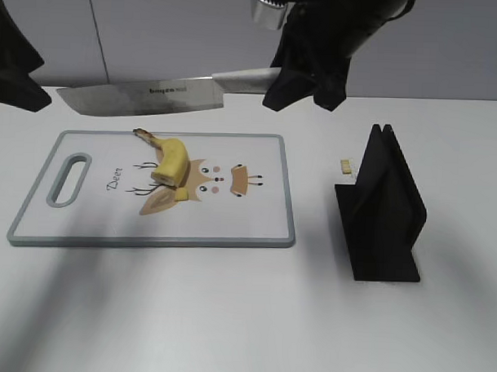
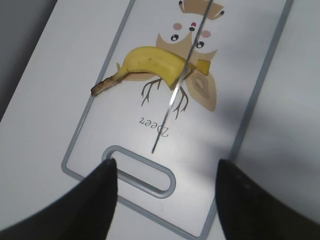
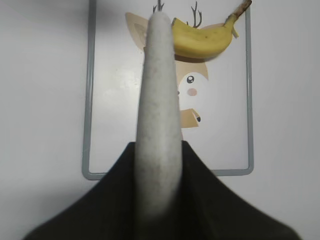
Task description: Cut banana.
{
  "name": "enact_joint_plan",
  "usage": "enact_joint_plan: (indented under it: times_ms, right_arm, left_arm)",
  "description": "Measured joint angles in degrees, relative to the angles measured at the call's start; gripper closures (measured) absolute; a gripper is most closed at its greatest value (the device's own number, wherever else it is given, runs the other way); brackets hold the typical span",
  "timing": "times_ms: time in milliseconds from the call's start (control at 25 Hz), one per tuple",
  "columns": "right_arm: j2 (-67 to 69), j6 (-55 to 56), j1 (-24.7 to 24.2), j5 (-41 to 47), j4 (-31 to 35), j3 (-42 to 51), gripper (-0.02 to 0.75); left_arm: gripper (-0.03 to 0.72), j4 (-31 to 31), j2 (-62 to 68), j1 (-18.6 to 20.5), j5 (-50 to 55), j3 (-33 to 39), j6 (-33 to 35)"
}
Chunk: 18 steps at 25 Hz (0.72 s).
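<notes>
The banana (image 1: 170, 157) is a short yellow stub with a dark stem, lying on the white grey-rimmed cutting board (image 1: 84, 229) over the deer print. It also shows in the left wrist view (image 2: 150, 62) and the right wrist view (image 3: 202, 39). My right gripper (image 1: 305, 78) is shut on the pale handle (image 3: 159, 125) of a large knife (image 1: 145, 97), held level above the board's far edge, blade pointing left. The blade (image 2: 181, 80) shows edge-on above the banana's cut end. My left gripper (image 2: 165, 190) is open and empty above the board's handle slot (image 2: 140, 170).
A black knife stand (image 1: 382, 211) stands right of the board. A tiny yellowish crumb (image 1: 345, 166) lies on the white table beside it. A small yellow piece (image 2: 201, 66) lies by the banana's cut end.
</notes>
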Motion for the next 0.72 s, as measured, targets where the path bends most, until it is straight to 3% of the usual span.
enact_joint_plan:
  times_ms: [240,720]
  right_arm:
    - [4.2,-2.0,0.0,2.2,1.1,-4.3,0.566]
    - [4.7,-4.8,0.0,1.2,4.2,-4.6,0.566]
  left_arm:
    - [0.097,-0.1,3.0,-0.2,-4.6,0.0,2.3]
    - [0.103,-2.0,7.8,-0.3,-7.3,-0.2,4.7]
